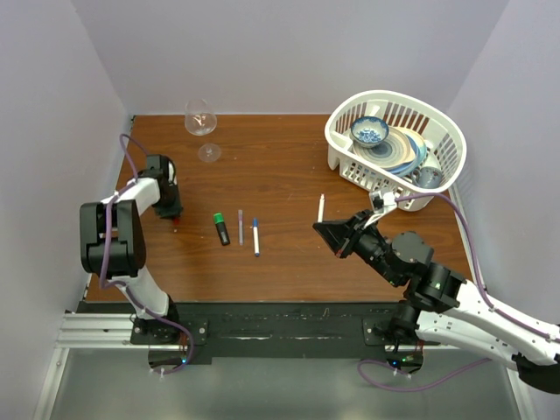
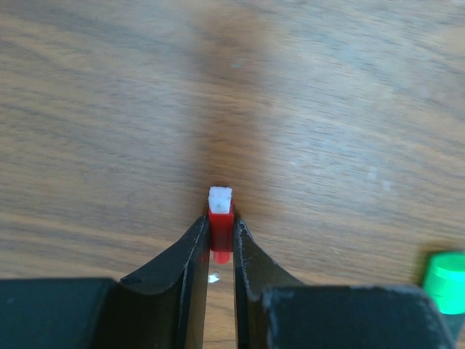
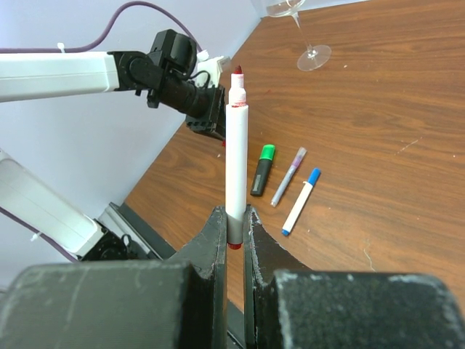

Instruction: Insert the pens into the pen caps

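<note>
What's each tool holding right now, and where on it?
Left tool pinches the red cap across its sides. Right tool grips the white pen near its tail end, uncapped red tip pointing away.

Your table point(image 1: 289, 166) is dark brown wood with a visible grain. Pale lilac walls point(image 1: 289, 52) close it in at the back and on both sides. Look to the far left corner: a clear wine glass point(image 1: 200, 119) stands upright there, near the back wall and well apart from everything else. In the far right corner you have a white plastic basket point(image 1: 348, 163) with slatted walls. Inside it a small blue-patterned bowl point(image 1: 369, 132) rests on a stack of blue-rimmed plates point(image 1: 408, 154) that lie aslant. Something clear sits at the basket's near right end, too indistinct to name.
</note>
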Available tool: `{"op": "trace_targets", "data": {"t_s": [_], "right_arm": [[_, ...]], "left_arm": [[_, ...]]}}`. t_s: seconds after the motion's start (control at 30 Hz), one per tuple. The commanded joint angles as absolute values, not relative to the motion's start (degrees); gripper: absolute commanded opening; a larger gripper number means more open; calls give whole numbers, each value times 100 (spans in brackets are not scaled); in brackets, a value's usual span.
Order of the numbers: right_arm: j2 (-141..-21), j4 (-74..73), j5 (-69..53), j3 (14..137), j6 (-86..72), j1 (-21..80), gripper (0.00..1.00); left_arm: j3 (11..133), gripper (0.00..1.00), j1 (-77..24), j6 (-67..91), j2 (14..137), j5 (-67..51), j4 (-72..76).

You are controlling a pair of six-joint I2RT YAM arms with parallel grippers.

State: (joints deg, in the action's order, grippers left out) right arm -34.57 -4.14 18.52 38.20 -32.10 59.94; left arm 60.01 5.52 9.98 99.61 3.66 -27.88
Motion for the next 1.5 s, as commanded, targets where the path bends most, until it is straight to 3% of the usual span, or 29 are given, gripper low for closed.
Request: {"op": "trace_targets", "data": {"t_s": [0.0, 0.17, 0.37, 0.47, 0.67, 1.47], "right_arm": [[-3586, -317, 1574, 3788, -3226, 5994, 0], [-3866, -19, 793, 3639, -3234, 6003, 0], [-4385, 991, 176, 3445, -3340, 6003, 0], [-4780, 1449, 18, 3428, -3428, 6003, 0], [-5527, 2197, -272, 3594, -3550, 6003, 0], [-6495, 2575, -272, 4113, -3647, 6319, 0]], "left_arm": [[5854, 0, 160, 1230, 9135, 29, -2619], [5319, 0, -359, 2055, 7772, -1298, -1865], [4115, 0, -1149, 4224, 5840, -2899, 708], [3307, 0, -1484, 5525, 5258, -2988, 2717], [2541, 0, -1898, 6617, 4686, -2831, 4067], [2188, 0, -2021, 6750, 4069, -2786, 4122]]}}
